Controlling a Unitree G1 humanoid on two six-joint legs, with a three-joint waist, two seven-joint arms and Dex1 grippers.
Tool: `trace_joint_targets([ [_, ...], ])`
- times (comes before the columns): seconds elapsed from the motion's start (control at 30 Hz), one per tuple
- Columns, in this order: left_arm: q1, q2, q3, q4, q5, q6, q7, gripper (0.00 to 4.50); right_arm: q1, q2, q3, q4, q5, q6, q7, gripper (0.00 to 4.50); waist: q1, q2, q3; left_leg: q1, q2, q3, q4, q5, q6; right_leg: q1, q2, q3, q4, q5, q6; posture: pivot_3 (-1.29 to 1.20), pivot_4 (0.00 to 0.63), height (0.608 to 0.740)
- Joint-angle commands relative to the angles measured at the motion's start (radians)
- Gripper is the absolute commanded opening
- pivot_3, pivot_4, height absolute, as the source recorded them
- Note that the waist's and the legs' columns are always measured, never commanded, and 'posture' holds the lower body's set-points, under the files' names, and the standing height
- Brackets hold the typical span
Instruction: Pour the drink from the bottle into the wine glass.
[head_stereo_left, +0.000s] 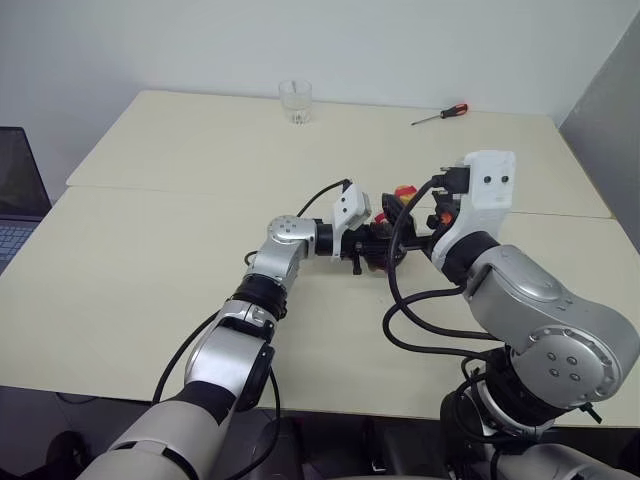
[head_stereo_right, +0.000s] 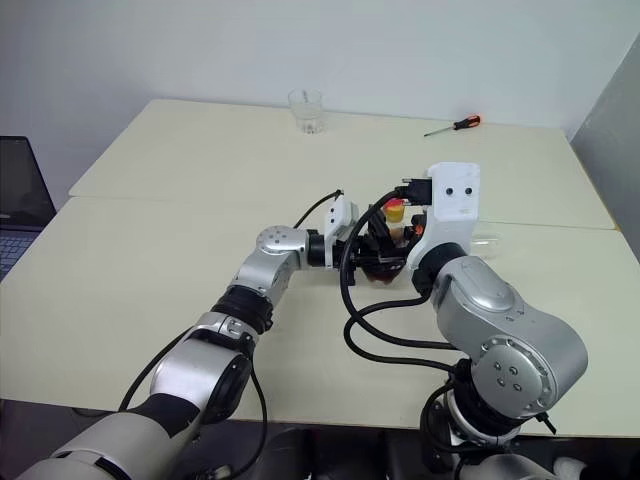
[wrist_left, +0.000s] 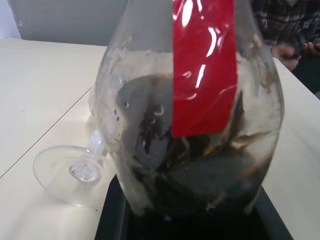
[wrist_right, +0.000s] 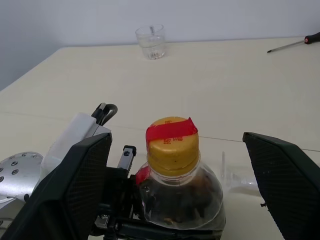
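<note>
From the head camera I see my left gripper (head_stereo_right: 372, 247) reaching in across the cream tabletop (head_stereo_left: 180, 230) toward the right arm, clamped on the small squat clear plastic bottle (head_stereo_right: 392, 235), which stands upright in its grip with the yellow cap (head_stereo_right: 396, 209) poking up just above the black fingers. My right gripper (wrist_right: 175, 200) sits close to the bottle, its white wrist housing above it. Well beyond both grippers, near the far edge of the table, stand a short clear tumbler (head_stereo_left: 295, 101) and, off toward the right arm's side, a screwdriver with a red and black handle (head_stereo_left: 440, 115). Through the left wrist camera the bottle's bulbous body is right up against the lens between the fingers, a red label strip (wrist_left: 204, 65) running down its wall and the dark brown drink (wrist_left: 200, 175) pooled low inside, with froth and streaks clinging above it. Just beside the bottle lies the clear stemmed wine glass (wrist_left: 75, 170), tipped on its side on the table, its round foot facing the camera. Through the right wrist camera my right gripper's two black fingers (wrist_right: 75, 185) stand spread wide on either side of the bottle's neck, not touching it, with the cap, crossed by a band of red tape, between them.
</note>
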Motion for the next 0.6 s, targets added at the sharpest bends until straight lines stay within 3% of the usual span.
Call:
trace_joint_targets([
  [0.03, -0.004, -0.008, 0.004, -0.045, -0.007, -0.021, 0.004, 0.9, -0.029, -0.011, 0.0, -0.014, -0.006, 0.009, 0.012, 4.5, 0.0, 0.0, 0.0, 0.0, 0.0, 0.0, 0.0, 0.0, 0.0, 0.0, 0.0, 0.0, 0.0, 0.0, 0.0, 0.0, 0.15, 0.74],
  [0.37, 0.005, -0.008, 0.007, -0.06, -0.006, -0.016, 0.011, 0.9, -0.033, -0.009, 0.015, 0.017, -0.001, 0.009, 0.035, 4.5, 0.0, 0.0, 0.0, 0.0, 0.0, 0.0, 0.0, 0.0, 0.0, 0.0, 0.0, 0.0, 0.0, 0.0, 0.0, 0.0, 0.15, 0.74],
  [0.47, 0.009, -0.005, 0.007, -0.065, -0.005, -0.016, 0.014, 0.9, -0.036, -0.015, 0.02, 0.03, -0.006, 0.009, 0.042, 3.95, 0.0, 0.0, 0.0, 0.0, 0.0, 0.0, 0.0, 0.0, 0.0, 0.0, 0.0, 0.0, 0.0, 0.0, 0.0, 0.0, 0.15, 0.74],
  [0.57, 0.013, -0.001, 0.006, -0.069, -0.003, -0.017, 0.018, 0.9, -0.032, -0.029, 0.023, 0.038, -0.004, 0.009, 0.052, 2.94, 0.0, 0.0, 0.0, 0.0, 0.0, 0.0, 0.0, 0.0, 0.0, 0.0, 0.0, 0.0, 0.0, 0.0, 0.0, 0.0, 0.15, 0.74],
  [0.6, 0.013, 0.0, 0.006, -0.07, -0.003, -0.017, 0.019, 0.9, -0.031, -0.034, 0.023, 0.042, -0.005, 0.009, 0.056, 2.94, 0.0, 0.0, 0.0, 0.0, 0.0, 0.0, 0.0, 0.0, 0.0, 0.0, 0.0, 0.0, 0.0, 0.0, 0.0, 0.0, 0.15, 0.74],
])
